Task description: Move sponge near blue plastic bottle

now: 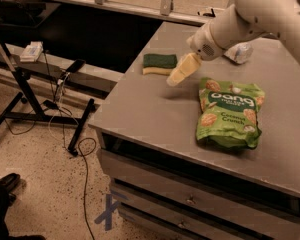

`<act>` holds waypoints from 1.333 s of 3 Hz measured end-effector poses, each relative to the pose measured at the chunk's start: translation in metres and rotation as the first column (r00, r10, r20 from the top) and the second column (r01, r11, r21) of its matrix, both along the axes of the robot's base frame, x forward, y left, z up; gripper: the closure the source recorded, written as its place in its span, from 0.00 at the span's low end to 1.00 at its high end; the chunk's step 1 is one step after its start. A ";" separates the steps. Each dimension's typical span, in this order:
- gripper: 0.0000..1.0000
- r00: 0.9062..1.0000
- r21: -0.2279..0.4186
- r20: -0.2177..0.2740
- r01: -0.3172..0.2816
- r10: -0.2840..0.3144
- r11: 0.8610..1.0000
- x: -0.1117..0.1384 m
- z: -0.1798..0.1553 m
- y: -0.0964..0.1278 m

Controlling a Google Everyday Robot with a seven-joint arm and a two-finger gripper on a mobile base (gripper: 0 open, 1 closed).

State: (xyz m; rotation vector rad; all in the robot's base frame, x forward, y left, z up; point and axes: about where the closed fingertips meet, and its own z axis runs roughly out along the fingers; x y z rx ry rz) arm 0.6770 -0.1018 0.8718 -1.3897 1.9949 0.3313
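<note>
The sponge (159,63), dark green on top with a pale yellow base, lies flat near the far left edge of the grey table (155,114). My gripper (179,74) hangs over the table just right of the sponge and slightly nearer the camera, apart from it, pointing down to the left. The blue plastic bottle (240,53), pale and clear, lies on the table behind my arm (250,14), which partly hides it.
A bright green snack bag (229,113) lies on the table right of the gripper. Drawers (190,199) run below the table's front edge. A black stand with cables (45,91) is on the floor to the left.
</note>
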 end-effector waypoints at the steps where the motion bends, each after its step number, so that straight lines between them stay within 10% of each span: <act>1: 0.00 0.999 0.105 -0.032 0.021 -0.018 0.994 0.025 -0.018 0.023; 4: 0.64 0.998 0.201 -0.026 0.061 -0.057 0.978 0.060 -0.021 0.028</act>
